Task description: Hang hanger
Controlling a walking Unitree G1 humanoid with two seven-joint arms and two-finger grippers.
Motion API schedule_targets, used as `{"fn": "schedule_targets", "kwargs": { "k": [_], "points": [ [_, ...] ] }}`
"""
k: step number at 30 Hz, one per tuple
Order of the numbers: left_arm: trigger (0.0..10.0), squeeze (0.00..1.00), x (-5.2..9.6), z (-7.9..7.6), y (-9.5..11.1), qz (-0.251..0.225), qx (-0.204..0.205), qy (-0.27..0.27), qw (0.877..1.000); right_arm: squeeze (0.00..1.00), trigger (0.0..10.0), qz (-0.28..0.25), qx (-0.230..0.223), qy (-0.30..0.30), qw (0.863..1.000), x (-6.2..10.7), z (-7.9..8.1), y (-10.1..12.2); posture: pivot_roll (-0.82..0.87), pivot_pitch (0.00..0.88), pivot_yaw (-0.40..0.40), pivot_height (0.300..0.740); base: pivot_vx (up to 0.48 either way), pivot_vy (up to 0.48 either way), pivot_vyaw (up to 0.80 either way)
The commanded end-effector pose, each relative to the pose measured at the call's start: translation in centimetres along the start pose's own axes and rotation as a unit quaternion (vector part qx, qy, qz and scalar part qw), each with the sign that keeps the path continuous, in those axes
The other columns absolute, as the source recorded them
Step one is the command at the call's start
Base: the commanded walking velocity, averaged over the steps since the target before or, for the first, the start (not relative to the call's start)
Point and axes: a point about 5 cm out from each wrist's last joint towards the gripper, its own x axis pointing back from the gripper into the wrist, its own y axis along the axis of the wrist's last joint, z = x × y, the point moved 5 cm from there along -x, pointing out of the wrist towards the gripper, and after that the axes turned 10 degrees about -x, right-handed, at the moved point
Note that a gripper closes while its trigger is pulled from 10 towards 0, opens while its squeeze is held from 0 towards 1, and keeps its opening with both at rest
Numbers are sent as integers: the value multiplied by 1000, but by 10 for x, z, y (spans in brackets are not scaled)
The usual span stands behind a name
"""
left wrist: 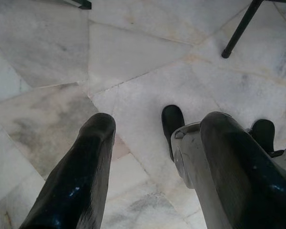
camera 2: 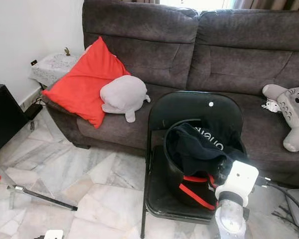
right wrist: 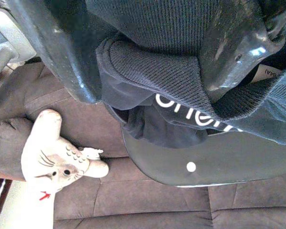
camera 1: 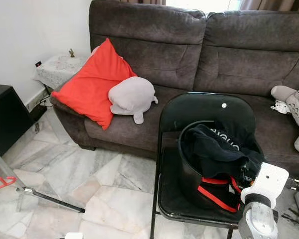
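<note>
White lettering on dark garment [right wrist: 190, 114], partly folded under; readable part roughly "onen".

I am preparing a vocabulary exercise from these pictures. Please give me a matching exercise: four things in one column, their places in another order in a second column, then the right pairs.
Things:
1. red cushion
2. black bucket
3. dark garment
4. left pincer

Places:
A. on the folding chair
B. above the marble floor
C. leaning on the sofa
D. in the bucket

Pairs: 1-C, 2-A, 3-D, 4-B

Home living room: grey sofa [camera 1: 199, 55], red cushion [camera 1: 92, 82], marble floor [camera 1: 89, 179].
</note>
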Motion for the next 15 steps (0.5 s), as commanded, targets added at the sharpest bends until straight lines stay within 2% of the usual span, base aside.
{"fn": "schedule_targets", "kwargs": {
  "k": [1, 6, 15],
  "points": [
    [10000, 0, 1, 3, -6, 12, -6, 0, 1000, 0, 10000, -2, -12, 3, 1000, 0, 2, 0, -95, 50, 56, 740, 0, 0, 0],
    [10000, 0, 1, 3, -6, 12, -7, -1, 1000, 0, 10000, -5, -8, -5, 1000, 3, 0, 2, -91, 48, 56, 740, 0, 0, 0],
    [10000, 0, 1, 3, -6, 11, -4, -2, 1000, 0, 10000, -55, -14, -71, 996, 16, -23, 28, -103, 54, 58, 740, 0, 0, 0]
  ]
}}
